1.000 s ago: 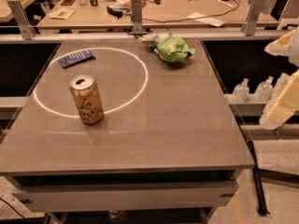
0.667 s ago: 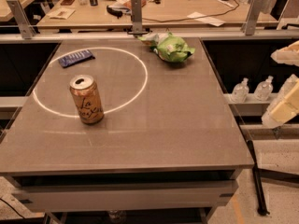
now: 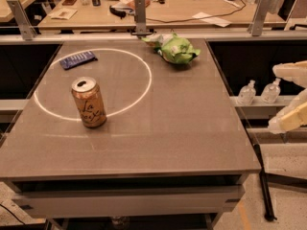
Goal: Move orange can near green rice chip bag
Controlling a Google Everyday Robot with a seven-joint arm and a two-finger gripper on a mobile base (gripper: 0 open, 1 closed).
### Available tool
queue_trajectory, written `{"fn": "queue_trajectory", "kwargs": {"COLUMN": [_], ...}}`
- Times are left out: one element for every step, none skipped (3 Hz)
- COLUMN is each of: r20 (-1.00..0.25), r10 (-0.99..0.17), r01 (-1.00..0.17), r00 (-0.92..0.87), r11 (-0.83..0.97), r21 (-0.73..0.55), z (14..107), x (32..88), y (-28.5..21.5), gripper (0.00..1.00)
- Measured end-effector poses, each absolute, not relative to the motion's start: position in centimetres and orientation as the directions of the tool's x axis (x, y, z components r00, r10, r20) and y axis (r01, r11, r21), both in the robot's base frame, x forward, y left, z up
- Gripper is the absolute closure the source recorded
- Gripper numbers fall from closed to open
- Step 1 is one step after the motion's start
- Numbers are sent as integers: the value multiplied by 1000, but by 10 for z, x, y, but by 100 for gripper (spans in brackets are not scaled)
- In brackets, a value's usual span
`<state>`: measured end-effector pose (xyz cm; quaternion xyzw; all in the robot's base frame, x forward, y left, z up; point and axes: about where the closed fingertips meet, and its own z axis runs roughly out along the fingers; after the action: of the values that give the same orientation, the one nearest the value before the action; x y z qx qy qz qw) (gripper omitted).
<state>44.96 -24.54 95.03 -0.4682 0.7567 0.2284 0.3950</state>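
The orange can [image 3: 89, 102] stands upright on the left part of the grey table [image 3: 182, 128], on the near edge of a white ring of light. The green rice chip bag [image 3: 175, 49] lies crumpled at the table's far edge, right of centre. My gripper [image 3: 290, 96] is at the right edge of the view, off the table's right side and far from both the can and the bag. Its two pale fingers [image 3: 292, 119] stand apart, with nothing between them.
A flat dark blue wrapper [image 3: 78, 59] lies at the far left of the table. Two small clear bottles [image 3: 259, 91] stand on a ledge right of the table. A cluttered wooden bench [image 3: 158, 6] runs behind, past metal posts [image 3: 139, 14].
The gripper has drifted slightly down and to the right at the view's edge. The can, the bag and the wrapper have not moved.
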Motion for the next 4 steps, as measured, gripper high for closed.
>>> {"fn": "queue_trajectory", "kwargs": {"r20": [-922, -949, -927, -931], "r10": [-366, -314, -374, -366], "r01": [-913, -930, -931, -929], "r00": [-125, -43, 12, 5], "r11": [406, 360, 333, 343], "r21": [-37, -77, -146, -140], "z": [959, 958, 949, 948], "x": [446, 441, 438, 437], "y": [-223, -195, -163, -161], "gripper": [0, 0, 0, 0]}}
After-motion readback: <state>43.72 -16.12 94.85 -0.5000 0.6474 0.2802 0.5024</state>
